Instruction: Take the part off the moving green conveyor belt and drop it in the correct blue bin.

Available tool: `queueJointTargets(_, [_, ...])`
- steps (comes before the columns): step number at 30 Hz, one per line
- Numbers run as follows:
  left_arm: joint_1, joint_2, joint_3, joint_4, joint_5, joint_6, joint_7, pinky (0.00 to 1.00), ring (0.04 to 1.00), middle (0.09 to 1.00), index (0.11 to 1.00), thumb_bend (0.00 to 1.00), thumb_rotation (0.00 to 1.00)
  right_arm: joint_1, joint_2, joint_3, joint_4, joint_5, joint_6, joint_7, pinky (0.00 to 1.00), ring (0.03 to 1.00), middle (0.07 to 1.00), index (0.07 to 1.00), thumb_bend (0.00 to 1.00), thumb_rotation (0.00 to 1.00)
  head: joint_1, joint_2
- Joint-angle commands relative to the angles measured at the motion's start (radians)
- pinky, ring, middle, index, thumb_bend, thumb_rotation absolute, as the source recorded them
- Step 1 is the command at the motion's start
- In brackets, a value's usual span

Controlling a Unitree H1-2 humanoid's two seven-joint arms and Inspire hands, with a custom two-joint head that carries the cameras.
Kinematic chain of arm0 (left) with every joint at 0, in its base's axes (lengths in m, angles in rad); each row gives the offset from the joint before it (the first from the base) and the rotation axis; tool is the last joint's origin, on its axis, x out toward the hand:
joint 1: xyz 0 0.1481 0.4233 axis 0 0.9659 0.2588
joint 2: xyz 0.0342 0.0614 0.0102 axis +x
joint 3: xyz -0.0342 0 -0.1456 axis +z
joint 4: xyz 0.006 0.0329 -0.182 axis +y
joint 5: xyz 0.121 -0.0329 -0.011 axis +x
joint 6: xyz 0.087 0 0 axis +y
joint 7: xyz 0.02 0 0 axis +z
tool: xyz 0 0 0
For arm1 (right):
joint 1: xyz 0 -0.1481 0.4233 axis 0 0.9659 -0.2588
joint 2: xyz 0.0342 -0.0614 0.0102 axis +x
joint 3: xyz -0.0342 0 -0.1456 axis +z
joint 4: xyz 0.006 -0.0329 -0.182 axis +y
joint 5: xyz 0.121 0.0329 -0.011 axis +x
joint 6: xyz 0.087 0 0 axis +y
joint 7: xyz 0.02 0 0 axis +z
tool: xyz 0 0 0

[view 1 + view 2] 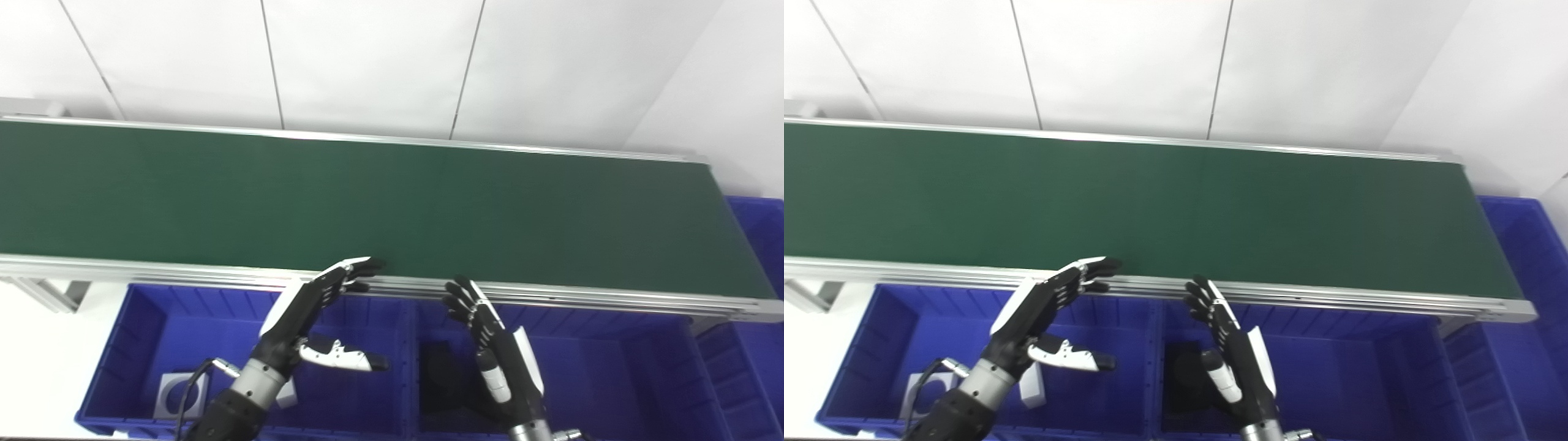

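The green conveyor belt (380, 202) runs across the view with no part showing on it. My left hand (312, 312) hovers over the left blue bin (147, 318), fingers extended and thumb out, its fingertips near the belt's front rail; it holds nothing. My right hand (496, 343) is raised over the middle blue bin (612, 367), fingers apart and empty. White parts (177, 395) lie in the left bin. A black part (444, 373) lies in the middle bin, partly hidden by my right hand.
Another blue bin (756, 220) stands past the belt's right end, and a further one (744, 373) at the lower right. The belt's aluminium front rail (184, 272) separates belt from bins. A white panelled wall (367, 61) rises behind.
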Motion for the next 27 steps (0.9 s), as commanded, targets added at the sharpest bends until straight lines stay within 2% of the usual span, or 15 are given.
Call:
queueJointTargets(1, [0.002, -0.012, -0.004, 0.009, -0.011, -0.058, 0.024, 0.77, 0.837, 0.856, 0.803, 0.83, 0.36, 0.002, 0.0, -0.008, -0.01, 0.013, -0.047, 0.002, 0.86, 0.869, 0.913, 0.939, 0.85, 0.99, 0.011, -0.001])
queueJointTargets(3, [0.008, -0.021, -0.004, 0.034, -0.003, -0.071, 0.038, 0.78, 0.837, 0.861, 0.812, 0.84, 0.51, 0.004, 0.0, -0.012, -0.004, 0.012, -0.057, -0.002, 0.87, 0.879, 0.92, 0.944, 0.83, 0.99, 0.02, -0.002])
queueJointTargets(4, [0.012, -0.029, -0.004, 0.046, -0.002, -0.075, 0.047, 0.78, 0.837, 0.863, 0.814, 0.84, 0.54, 0.005, -0.001, -0.013, -0.004, 0.013, -0.059, -0.001, 0.87, 0.88, 0.921, 0.945, 0.83, 0.99, 0.024, -0.003])
queueJointTargets(6, [0.018, -0.043, -0.004, 0.064, 0.005, -0.086, 0.066, 0.81, 0.857, 0.879, 0.835, 0.9, 0.72, 0.008, -0.003, -0.013, -0.004, 0.013, -0.055, 0.005, 0.87, 0.882, 0.916, 0.938, 0.83, 1.0, 0.025, -0.003])
queueJointTargets(9, [0.025, -0.052, -0.008, 0.071, 0.008, -0.098, 0.082, 0.82, 0.864, 0.884, 0.838, 0.93, 0.76, 0.009, -0.005, -0.009, 0.001, 0.012, -0.056, 0.01, 0.87, 0.879, 0.912, 0.932, 0.84, 1.0, 0.021, -0.005])
queueJointTargets(11, [0.028, -0.057, -0.013, 0.083, 0.01, -0.132, 0.091, 0.83, 0.881, 0.893, 0.843, 0.93, 0.8, 0.008, -0.003, -0.005, 0.002, 0.005, -0.055, 0.011, 0.86, 0.878, 0.91, 0.927, 0.85, 0.99, 0.018, -0.005])
queueJointTargets(14, [0.029, -0.055, -0.026, 0.098, 0.022, -0.171, 0.096, 0.86, 0.917, 0.929, 0.885, 0.91, 0.91, 0.008, 0.0, -0.002, 0.003, -0.007, -0.053, 0.008, 0.87, 0.887, 0.915, 0.925, 0.87, 1.0, 0.016, -0.004])
queueJointTargets(21, [0.031, -0.025, -0.058, 0.109, 0.027, -0.197, 0.067, 0.96, 0.995, 0.996, 0.948, 0.91, 0.96, 0.005, 0.009, 0.003, 0.016, -0.028, -0.066, -0.002, 0.89, 0.906, 0.929, 0.93, 0.86, 1.0, -0.002, -0.004])
queueJointTargets(27, [0.023, -0.006, -0.063, 0.12, 0.06, -0.216, 0.076, 0.97, 0.999, 1.0, 0.945, 0.92, 1.0, 0.004, 0.021, 0.01, 0.021, -0.039, -0.065, -0.008, 0.89, 0.909, 0.93, 0.934, 0.87, 1.0, -0.027, -0.004])
